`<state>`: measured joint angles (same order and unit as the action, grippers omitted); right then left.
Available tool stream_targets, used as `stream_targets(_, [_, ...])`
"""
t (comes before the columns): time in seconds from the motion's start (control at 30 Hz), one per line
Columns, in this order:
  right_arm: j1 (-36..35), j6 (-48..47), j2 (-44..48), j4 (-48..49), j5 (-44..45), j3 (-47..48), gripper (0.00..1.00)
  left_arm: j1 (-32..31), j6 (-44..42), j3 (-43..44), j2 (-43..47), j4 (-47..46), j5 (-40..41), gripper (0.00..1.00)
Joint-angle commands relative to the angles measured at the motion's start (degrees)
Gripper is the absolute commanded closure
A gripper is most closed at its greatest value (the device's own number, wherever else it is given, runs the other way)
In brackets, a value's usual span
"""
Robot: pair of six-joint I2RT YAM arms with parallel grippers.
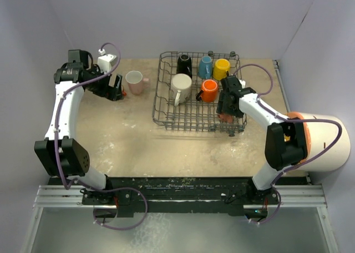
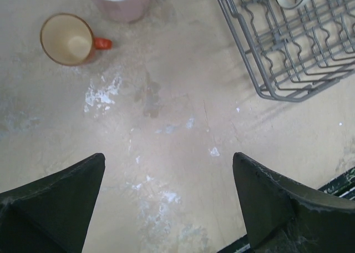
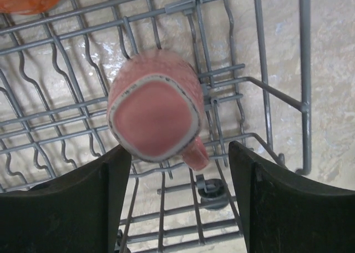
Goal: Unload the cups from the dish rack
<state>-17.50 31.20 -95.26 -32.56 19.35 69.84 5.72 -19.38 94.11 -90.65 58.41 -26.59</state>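
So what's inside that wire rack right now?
In the rack, five show from above: black mug, blue mug, yellow mug, white mug, orange mug. The right arm hides a sixth there; its wrist camera shows a pink mug, bottom up, below the open right end effector.

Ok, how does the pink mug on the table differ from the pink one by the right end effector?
The table mug stands upright, mouth up; the rack mug is upside down, base up. The table mug sits left of the dish rack; the rack mug rests on its wires, under the open right end effector. Both are pink with a handle.
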Motion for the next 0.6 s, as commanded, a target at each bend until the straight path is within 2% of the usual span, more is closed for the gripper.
stream_targets(0.0, [0.4,-3.3,-0.6,4.9,-3.5,-0.1,0.28,0.5,-1.5,-3.0,6.1,-2.8,-0.4,0.01])
stream_targets(0.1, [0.4,-3.9,-2.0,6.8,-5.1,-1.3,0.31,1.0,-2.8,-3.6,7.5,-1.3,-2.6,0.01])
stream_targets(0.23, [0.4,-3.8,-3.2,7.7,-5.7,-2.4,0.47,1.0,-1.8,-4.2,8.0,-0.5,-3.1,0.01])
stream_targets(0.37, [0.1,-3.4,-1.9,11.2,-5.4,-5.3,0.57,1.0,-1.4,-4.2,8.0,0.3,-4.0,0.01])
stream_targets(0.5, [-0.3,-2.5,-0.2,12.1,-5.9,-7.3,0.57,1.0,-0.6,-3.4,7.9,0.5,-4.7,0.01])
stream_targets(0.53, [-0.5,-2.5,0.1,12.1,-5.8,-7.7,0.55,1.0,-0.3,-3.1,8.0,0.5,-5.2,0.01])
stream_targets(0.57, [-0.7,-2.6,0.4,12.1,-5.9,-7.9,0.48,1.0,0.0,-2.9,8.0,0.6,-5.5,0.01])
